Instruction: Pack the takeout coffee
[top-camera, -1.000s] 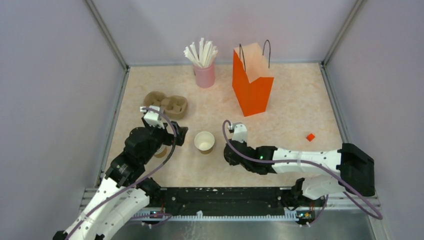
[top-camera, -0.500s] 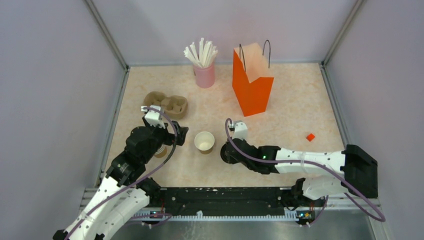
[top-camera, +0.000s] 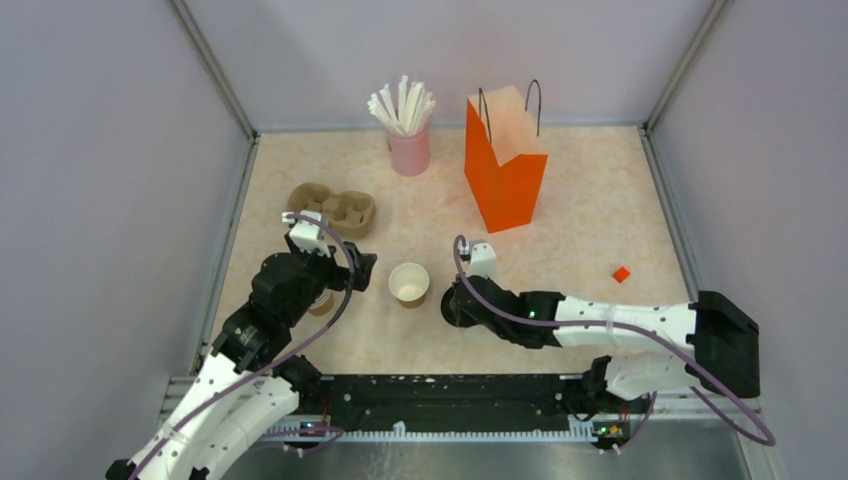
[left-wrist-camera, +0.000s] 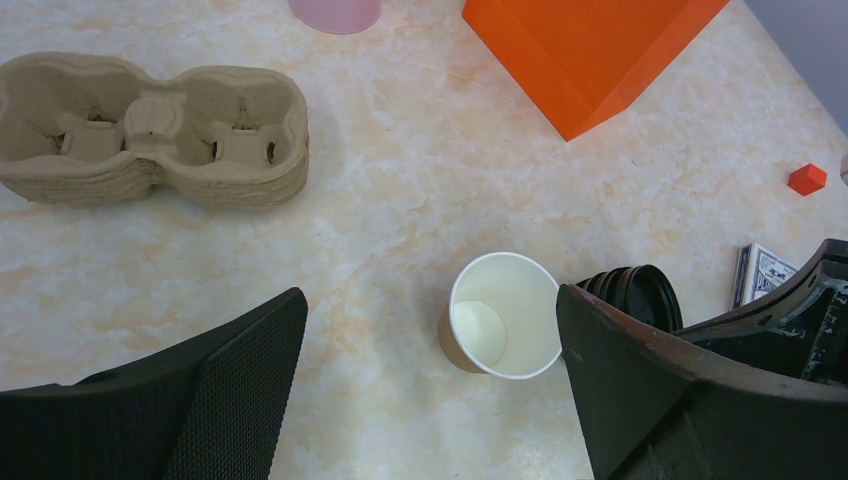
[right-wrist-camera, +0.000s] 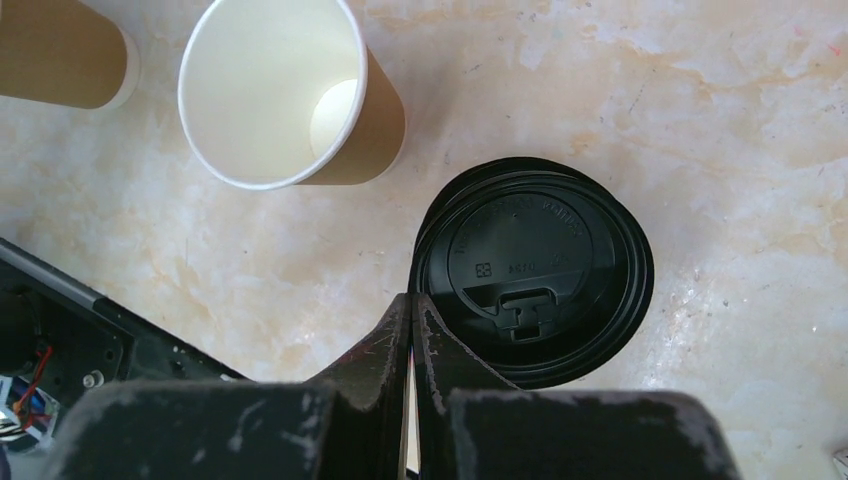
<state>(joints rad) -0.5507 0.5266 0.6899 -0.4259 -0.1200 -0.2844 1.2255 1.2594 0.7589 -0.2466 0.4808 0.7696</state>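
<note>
Over the last second the right jaws shift only slightly, staying just right of the lidless cup (top-camera: 409, 283). They stay at the black lid (right-wrist-camera: 530, 270), which lies just right of that cup, and in the last half second they hardly move. The left jaws do not shift at all.

For the task this seems to mean the right side is busy with the loose lid, not with the coffee. I take the takeout coffee (right-wrist-camera: 60, 50) to be the brown cup left of the lidless cup, standing on the table under the left arm (top-camera: 270, 300). Its top is hidden, so no lid shows. Nothing grips it, and the orange bag (top-camera: 505, 165) stands well beyond the lidless cup, so packing looks not yet begun.

The right jaws are clenched, with only a hairline between them, and their tips are at the lid's rim on the side nearer the lidless cup. Whether the rim is nipped between them I cannot tell. The left jaws are released wide and grasp nothing, with the lidless cup in view beyond them.
</note>
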